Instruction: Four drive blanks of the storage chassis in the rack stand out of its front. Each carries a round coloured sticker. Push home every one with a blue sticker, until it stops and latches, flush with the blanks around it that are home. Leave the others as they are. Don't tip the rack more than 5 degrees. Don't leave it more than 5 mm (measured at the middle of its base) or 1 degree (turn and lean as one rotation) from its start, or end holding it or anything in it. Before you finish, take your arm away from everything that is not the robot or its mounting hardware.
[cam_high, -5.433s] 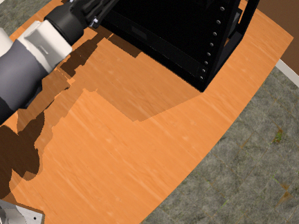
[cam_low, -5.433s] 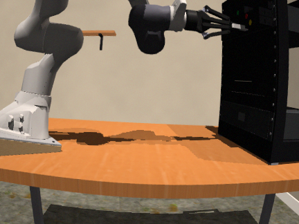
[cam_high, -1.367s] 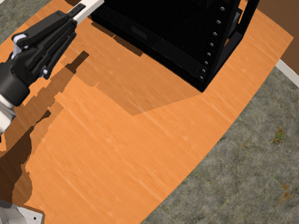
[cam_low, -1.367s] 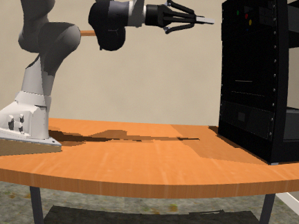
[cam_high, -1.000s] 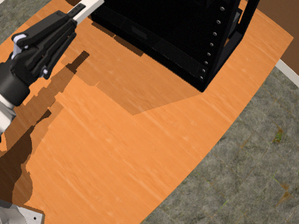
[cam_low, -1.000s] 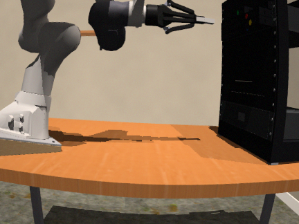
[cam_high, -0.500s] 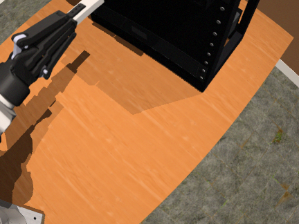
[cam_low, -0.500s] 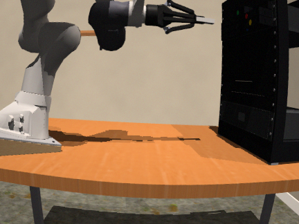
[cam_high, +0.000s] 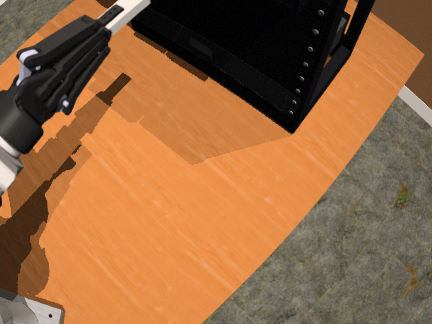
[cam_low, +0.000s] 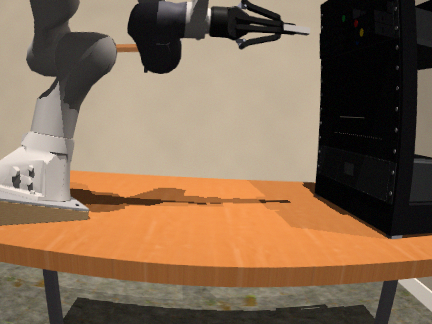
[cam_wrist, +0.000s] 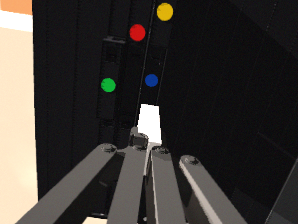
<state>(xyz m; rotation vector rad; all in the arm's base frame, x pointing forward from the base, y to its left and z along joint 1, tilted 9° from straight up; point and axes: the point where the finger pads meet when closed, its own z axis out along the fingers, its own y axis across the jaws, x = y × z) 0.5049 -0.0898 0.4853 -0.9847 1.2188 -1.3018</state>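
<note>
The black rack (cam_low: 372, 115) stands at the right of the table, with the storage chassis near its top. In the wrist view four blanks carry stickers: green (cam_wrist: 107, 85), red (cam_wrist: 137, 32), yellow (cam_wrist: 165, 11) and blue (cam_wrist: 151, 80). The stickers also show in the side view, green (cam_low: 343, 18), red (cam_low: 355, 23) and yellow (cam_low: 361, 32). My gripper (cam_low: 299, 30) is shut and empty, held level at chassis height. Its pale fingertips (cam_wrist: 149, 123) sit just below the blue sticker in the wrist view. A small gap separates the tips from the rack front. The gripper also shows in the overhead view (cam_high: 122, 14).
The arm's base (cam_low: 37, 185) stands at the table's left end. The orange table top (cam_high: 190, 200) has a curved front edge. A lower dark unit (cam_low: 357, 172) fills the rack's bottom.
</note>
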